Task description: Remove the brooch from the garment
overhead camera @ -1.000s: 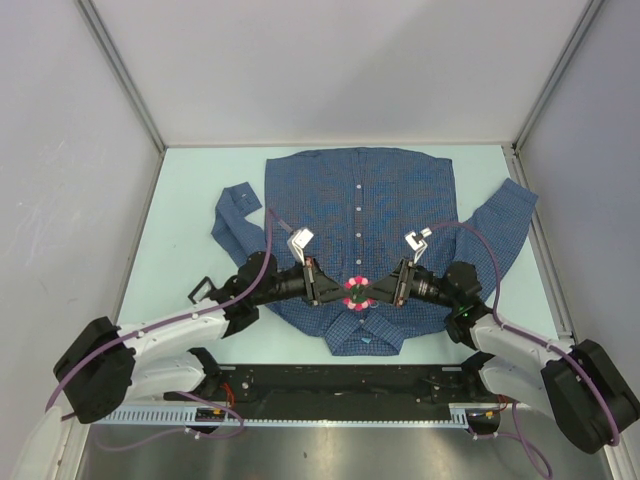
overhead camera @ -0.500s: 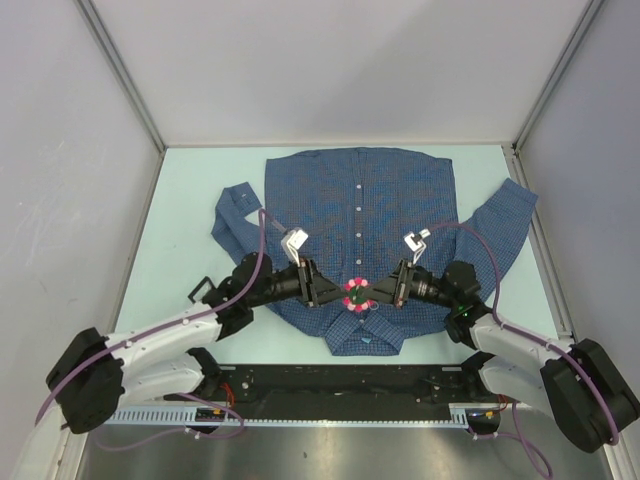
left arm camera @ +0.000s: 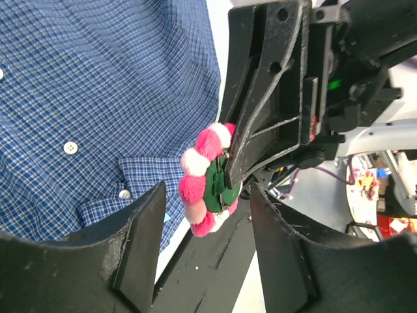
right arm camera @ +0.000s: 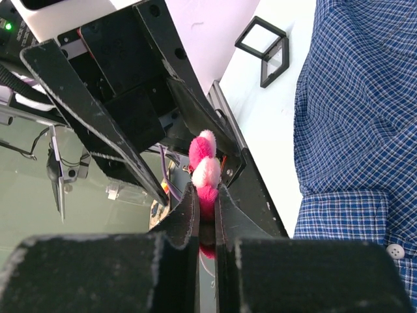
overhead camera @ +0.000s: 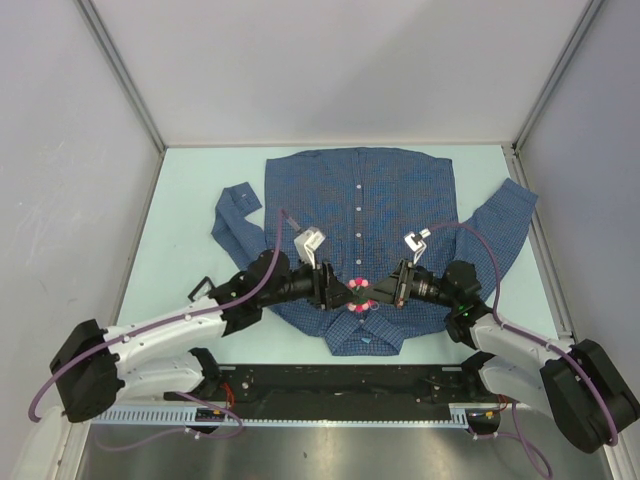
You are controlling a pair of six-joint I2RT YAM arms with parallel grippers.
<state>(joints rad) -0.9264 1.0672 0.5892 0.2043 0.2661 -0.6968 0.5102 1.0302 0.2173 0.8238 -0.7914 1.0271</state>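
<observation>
The garment (overhead camera: 360,200) is a blue checked shirt lying flat on the table, collar toward me; it also fills the left wrist view (left arm camera: 98,85) and the right side of the right wrist view (right arm camera: 365,98). The brooch (overhead camera: 357,297), a pink and white fluffy flower with a green back (left arm camera: 207,176), sits above the collar area. My right gripper (overhead camera: 378,295) (right arm camera: 207,195) is shut on the brooch (right arm camera: 203,160). Facing it, my left gripper (overhead camera: 338,291) (left arm camera: 205,241) is open, with the brooch just beyond its fingertips and untouched by them.
A small black square frame (overhead camera: 203,290) (right arm camera: 264,49) lies on the pale table left of the shirt. The black base rail (overhead camera: 340,385) runs along the near edge below the collar. Grey walls close in the table on three sides.
My left gripper has opened and let go of the brooch, its wrist shifting slightly right. My right gripper has closed on the brooch and stays in place.
</observation>
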